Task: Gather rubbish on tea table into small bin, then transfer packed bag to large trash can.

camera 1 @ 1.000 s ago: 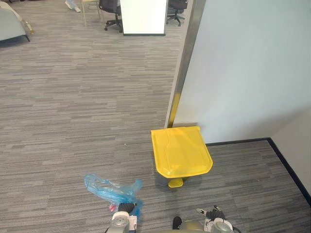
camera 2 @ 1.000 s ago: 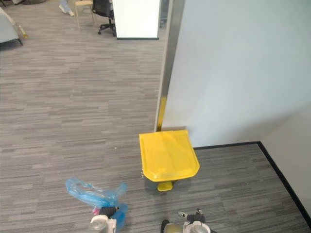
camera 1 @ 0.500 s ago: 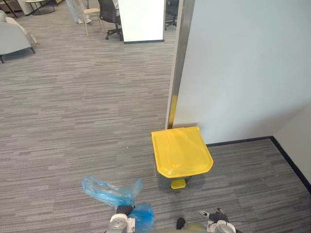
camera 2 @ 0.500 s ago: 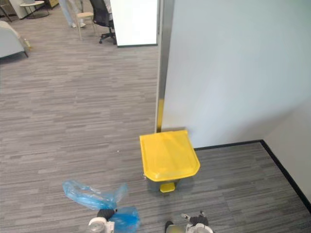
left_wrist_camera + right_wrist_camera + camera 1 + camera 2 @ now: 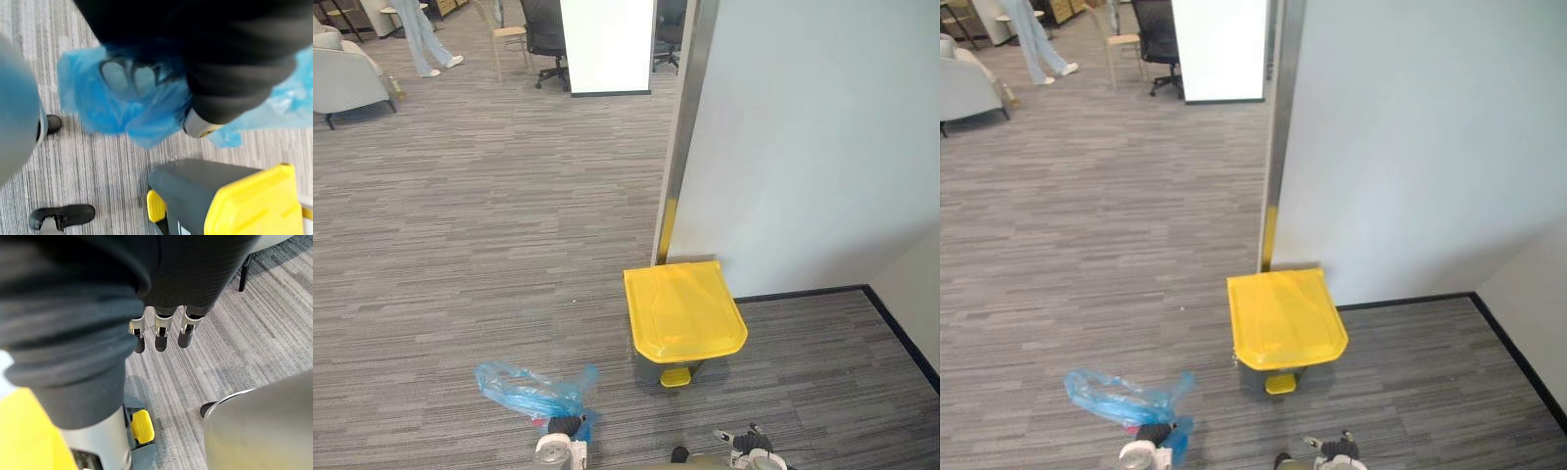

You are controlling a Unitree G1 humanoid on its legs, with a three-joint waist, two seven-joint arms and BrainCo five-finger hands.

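Far left, at the back of the room, a pale armchair (image 5: 347, 78) stands on the grey carpet floor (image 5: 460, 245), and a person's legs (image 5: 421, 39) are just beside it. Further along the back: a black office chair (image 5: 546, 39) next to a white panel (image 5: 607, 44).

Down to the near left, and here's the one that matters: the blue bag (image 5: 533, 392). It's up off the carpet, crumpled and trailing out to the left of the left hand (image 5: 564, 427). In the left wrist view the plastic is bunched right round that hand, and its fingers (image 5: 124, 78) show dimly through the blue film, curled into it. So the left hand has the bag in its grasp.

Moving to the centre, there's the large trash can (image 5: 685, 308): grey body, bright yellow lid lying flat and closed, yellow pedal (image 5: 675, 376) at its near foot. It sits against the base of a metal post (image 5: 683, 127), where the pale wall (image 5: 822, 147) begins. The bag is near the can's left side but apart from it, not over the lid.

And on the right, low in the eye views, the right hand (image 5: 161, 330). Its wrist view shows the fingers hanging straight and relaxed, holding nothing, with the carpet beyond them and the yellow pedal close by.
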